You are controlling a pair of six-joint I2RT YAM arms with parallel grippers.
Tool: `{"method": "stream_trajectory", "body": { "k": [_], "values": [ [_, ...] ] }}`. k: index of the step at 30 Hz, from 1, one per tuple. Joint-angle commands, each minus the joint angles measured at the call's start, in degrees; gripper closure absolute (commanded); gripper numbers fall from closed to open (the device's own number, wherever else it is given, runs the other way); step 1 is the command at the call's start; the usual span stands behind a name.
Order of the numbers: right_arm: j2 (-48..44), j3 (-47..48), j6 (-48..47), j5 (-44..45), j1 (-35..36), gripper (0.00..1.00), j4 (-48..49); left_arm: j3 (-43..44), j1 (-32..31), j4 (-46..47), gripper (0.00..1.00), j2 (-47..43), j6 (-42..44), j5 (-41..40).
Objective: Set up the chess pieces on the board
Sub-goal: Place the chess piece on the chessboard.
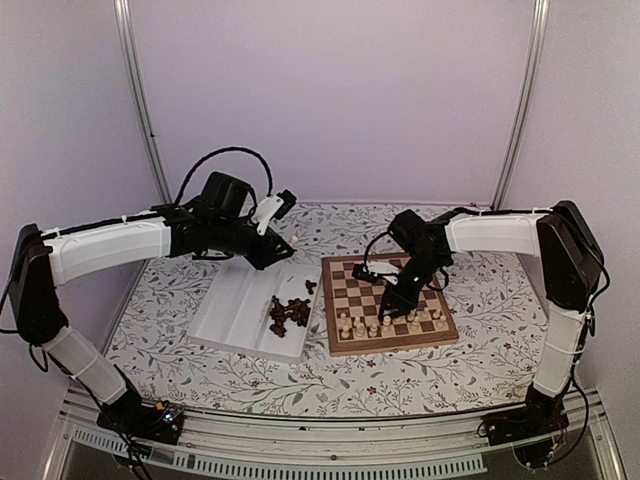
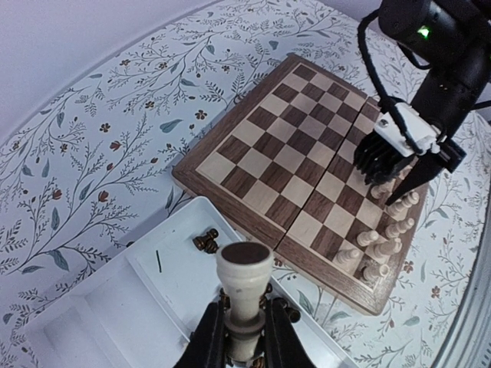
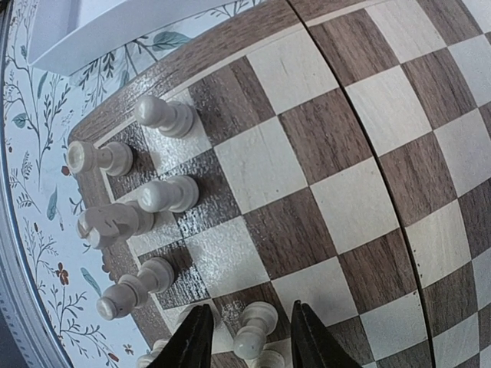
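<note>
Closest of all, a cream chess piece point(image 2: 244, 284) sits clenched between the fingers of my left gripper point(image 2: 244, 316), gripped at the end opposite its base; its long axis runs straight out along the fingers, its dark felted base facing back toward my wrist camera; which figure it is I cannot tell from this end.

Beneath everything spreads the flowered table cover point(image 1: 480, 360); on it the chessboard point(image 2: 268, 153) lies ahead and to the right of that left hand, well apart from it, most of its squares bare; below the left hand is the white three-compartment tray point(image 2: 138, 299), with the heap of dark brown pieces point(image 1: 288, 313) in the compartment nearest the board; the cream pieces point(image 1: 390, 322) set out so far stand in ranks along the board's edge nearest my bases.

My right gripper point(image 3: 252, 310) hangs low over those ranks; its jaws stand parted on either side of a cream pawn point(image 3: 253, 331), a gap showing at each finger, so I judge the pawn released and standing on its own; other cream figures point(image 3: 165, 115) stand off beyond one finger.

The coming move turns on this: the cream ranks lie to the right of my left hand and back toward my bases; my right arm is the nearer one and sits over them; I judge the right must come over and take the piece from the left.
</note>
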Motion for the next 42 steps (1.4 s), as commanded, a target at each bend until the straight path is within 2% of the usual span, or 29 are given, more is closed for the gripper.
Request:
{"method": "stream_trajectory", "body": {
  "k": [1,5,12,18,25,31,42],
  "values": [
    [-1.6,2.6,0.4,-0.1,0.1,0.62,-1.7,0.4,0.8,0.0,0.98,1.3,0.7,1.2],
    [-3.1,7.9,-0.9,1.9,-0.6,0.58,-5.0,1.0,0.8,-0.6,0.98,2.5,0.8,3.3],
    [-7.0,17.2,-10.2,2.1,1.7,0.53,-9.1,2.5,0.8,-2.7,0.98,5.1,0.0,10.0],
    [-8.4,16.5,-20.6,16.1,11.8,0.53,-3.0,3.8,0.8,-4.7,0.97,7.7,-0.3,18.3],
    [-2.8,20.0,-23.0,24.9,17.2,0.53,1.8,4.9,-0.2,-7.8,0.96,10.0,0.0,24.3],
    [-0.7,19.7,-24.9,29.2,20.4,0.53,4.5,5.5,-0.7,-9.2,0.96,12.0,-0.1,32.1],
    [1.0,18.1,-30.0,32.2,24.2,0.53,5.4,6.2,-1.3,-10.1,0.95,13.9,-0.7,36.9]
  ]
}}
